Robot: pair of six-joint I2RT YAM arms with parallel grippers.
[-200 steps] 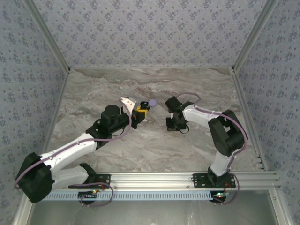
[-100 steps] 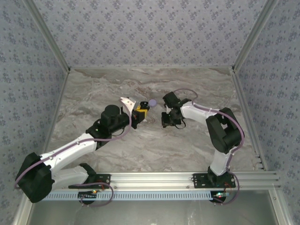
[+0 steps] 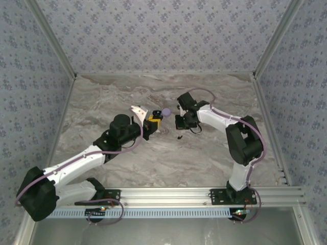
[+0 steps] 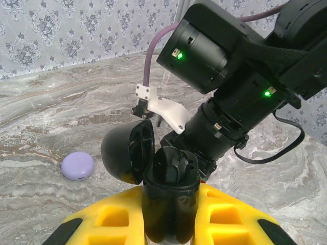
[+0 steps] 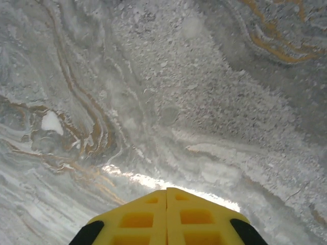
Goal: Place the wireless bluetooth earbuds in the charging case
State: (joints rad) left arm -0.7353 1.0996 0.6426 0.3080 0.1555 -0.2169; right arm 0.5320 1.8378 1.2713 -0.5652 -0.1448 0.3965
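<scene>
My left gripper [image 3: 153, 122] is shut on the black charging case [image 4: 171, 178], held upright between the yellow fingers [image 4: 110, 219]. The case's lid [image 4: 125, 153] hangs open to the left, and a dark shape I cannot identify sits in the cavity. My right gripper [image 3: 180, 122] hovers just right of the case. Its wrist [image 4: 219, 92] looms behind the case. In the right wrist view its yellow fingers [image 5: 148, 219] are pressed together with nothing between them, above bare marble. A tiny black piece [image 3: 180, 137], perhaps an earbud, lies on the table just below the right gripper.
A lilac round puck [image 3: 166, 111] [image 4: 77, 166] lies on the marble table [image 3: 117, 97] just beyond the case. Patterned walls [image 3: 163, 35] close in the table on three sides. An aluminium rail [image 3: 173, 194] runs along the near edge.
The right gripper has moved up and left, closer to the case. A tiny black piece now shows on the table where it was. The left arm has not moved.
</scene>
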